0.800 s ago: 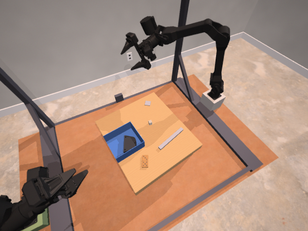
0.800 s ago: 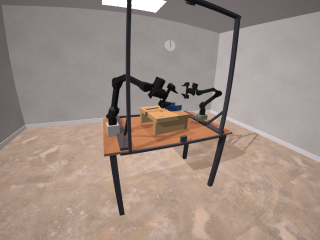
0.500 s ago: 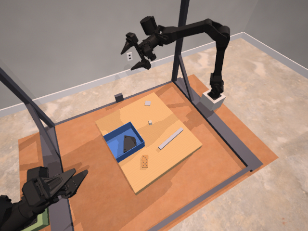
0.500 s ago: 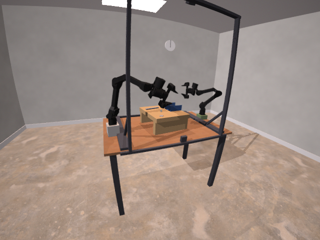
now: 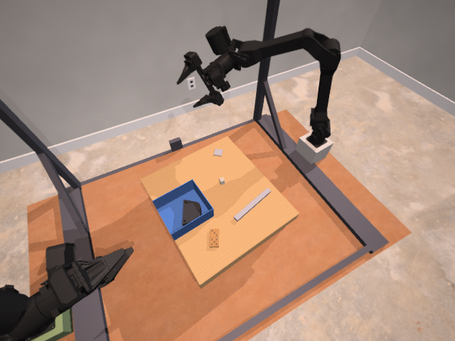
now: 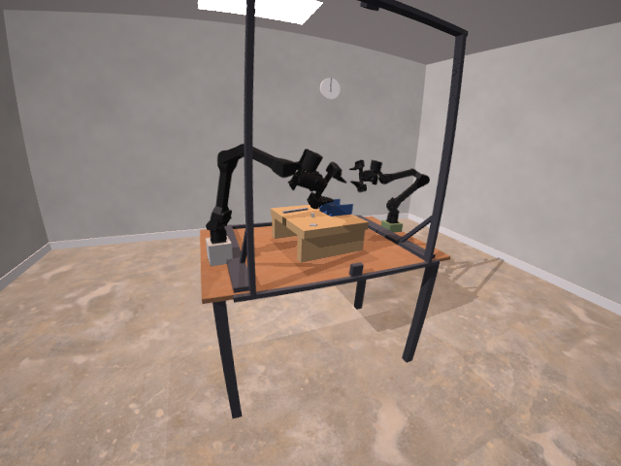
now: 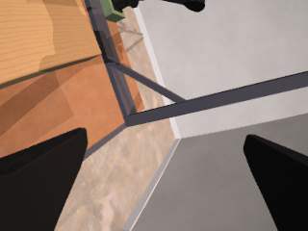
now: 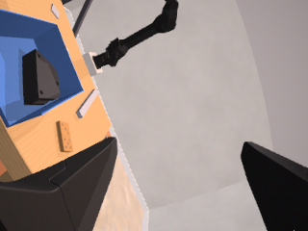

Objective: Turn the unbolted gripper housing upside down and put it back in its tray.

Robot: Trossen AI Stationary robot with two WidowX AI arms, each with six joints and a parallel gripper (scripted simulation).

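The dark gripper housing (image 5: 190, 212) lies inside the blue tray (image 5: 182, 209) on the wooden platform (image 5: 220, 205), with nothing touching it. The right wrist view also shows the housing (image 8: 41, 77) in the tray. My left gripper (image 5: 196, 86) is wide open and empty, raised high above the far edge of the table, well away from the tray. My right gripper (image 5: 123, 256) is open and empty, raised high at the near left corner beside a frame post, clear of the platform.
On the platform lie a grey bar (image 5: 252, 204), a wooden block with holes (image 5: 214, 237), a small cube (image 5: 221, 180) and a small grey plate (image 5: 218, 151). A dark box (image 5: 175, 143) sits at the table's far rail. Frame posts (image 5: 262, 73) rise near both arms.
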